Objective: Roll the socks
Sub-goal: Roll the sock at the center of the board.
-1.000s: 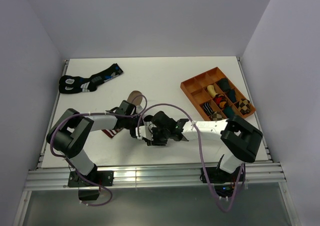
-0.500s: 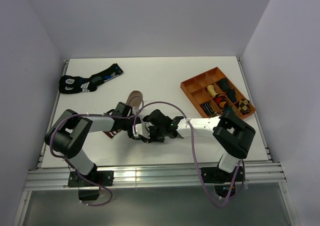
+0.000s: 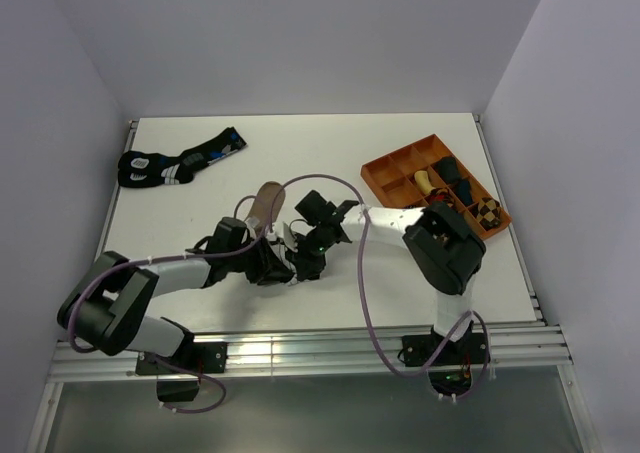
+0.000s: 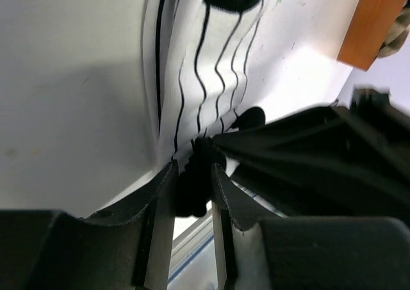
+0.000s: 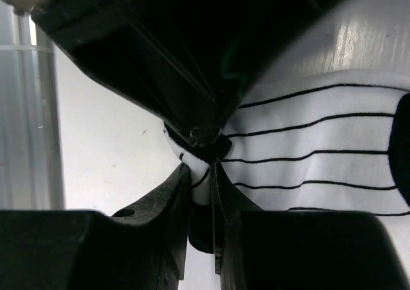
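The white sock (image 4: pixel 205 53) with its thin black stripes lies flat on the tabletop (image 3: pixel 330 153), near the middle and towards the front, right where my two arms meet. From the left wrist camera I see its stripes running away from me and a black patch at its far end. Its near black edge is bunched between the fingers of my left hand (image 4: pixel 193 168). That hand stands partly open around the bunch, and I cannot tell whether it is gripping the cloth. My right hand (image 5: pixel 200 168) comes in from the opposite side, fingers nearly together, pinching the sock's edge where white meets black. The two hands sit tip to tip over that same end.

The tan sock (image 3: pixel 266 201) shows just behind them; only its rounded end is visible, and the rest disappears under my left arm. Well off to the far left lie the black socks (image 3: pixel 170 165) with blue and white marks. On the right sits the orange tray (image 3: pixel 378 169), with rolled bundles (image 3: pixel 440 198) in its compartments.
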### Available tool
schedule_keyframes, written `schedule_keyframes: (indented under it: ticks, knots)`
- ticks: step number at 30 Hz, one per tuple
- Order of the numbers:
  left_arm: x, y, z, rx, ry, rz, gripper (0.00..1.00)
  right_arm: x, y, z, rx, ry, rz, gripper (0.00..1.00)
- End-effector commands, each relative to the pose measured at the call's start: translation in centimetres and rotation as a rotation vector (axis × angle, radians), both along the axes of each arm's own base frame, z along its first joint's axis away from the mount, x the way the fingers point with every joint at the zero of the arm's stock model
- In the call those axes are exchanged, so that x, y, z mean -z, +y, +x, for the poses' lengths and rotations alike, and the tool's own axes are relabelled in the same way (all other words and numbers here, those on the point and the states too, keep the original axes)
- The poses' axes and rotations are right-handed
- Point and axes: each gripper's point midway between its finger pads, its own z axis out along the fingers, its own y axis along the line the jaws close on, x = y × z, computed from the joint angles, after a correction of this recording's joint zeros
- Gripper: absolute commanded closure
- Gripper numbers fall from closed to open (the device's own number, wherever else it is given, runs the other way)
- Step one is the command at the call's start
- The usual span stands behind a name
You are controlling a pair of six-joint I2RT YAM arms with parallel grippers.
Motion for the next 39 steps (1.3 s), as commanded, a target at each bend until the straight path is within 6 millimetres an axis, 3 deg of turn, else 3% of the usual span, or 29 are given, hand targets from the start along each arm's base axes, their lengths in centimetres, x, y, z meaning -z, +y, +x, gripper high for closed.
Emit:
schedule_keyframes:
  ticks: [1,3,11,14,18,21,22,23,29,39]
  knots:
    - [-0.8,0.7,1.8,-0.105,-0.094,0.016,0.67,-1.5,-0.3,-0.8,-0.029,0.18,0.025,0.83]
    - [-1.1,1.2,2.0,-0.14,-0.127,0.019,0.67,-1.5,-0.2,-0.1,-0.03,0.226,0.029,0.83]
    - [-3.6,3.5,4.1,-0.248,-0.36,0.073,0.62,-0.7,-0.4,-0.7,-0.043,0.43,-0.043,0.83]
    - [-5.2,3.6,4.9,-0.246,-0.503,0.1,0.58,-0.3,-0.6,-0.8,-0.048,0.49,-0.069,0.83]
    - [-6.6,2.3,4.7,-0.19,-0.653,0.11,0.58,-0.3,-0.6,-0.8,-0.04,0.578,-0.094,0.83]
    - [-6.2,1.4,3.6,-0.145,-0.712,0.116,0.59,-0.4,-0.6,-0.8,-0.032,0.63,-0.095,0.83]
    - [-7.0,1.0,3.7,-0.149,-0.764,0.087,0.59,-0.5,-0.6,-1.0,-0.03,0.651,-0.1,0.83]
    - [-5.9,1.2,3.1,-0.139,-0.759,0.091,0.58,-0.2,-0.5,-0.7,-0.029,0.657,-0.099,0.83]
    - [-5.5,0.5,1.5,-0.067,-0.835,0.033,0.59,0.6,-0.5,-0.5,-0.01,0.694,-0.116,0.83]
    - [-6.0,0.0,0.9,-0.01,-0.912,0.01,0.56,1.1,-0.2,0.0,0.01,0.709,-0.127,0.83]
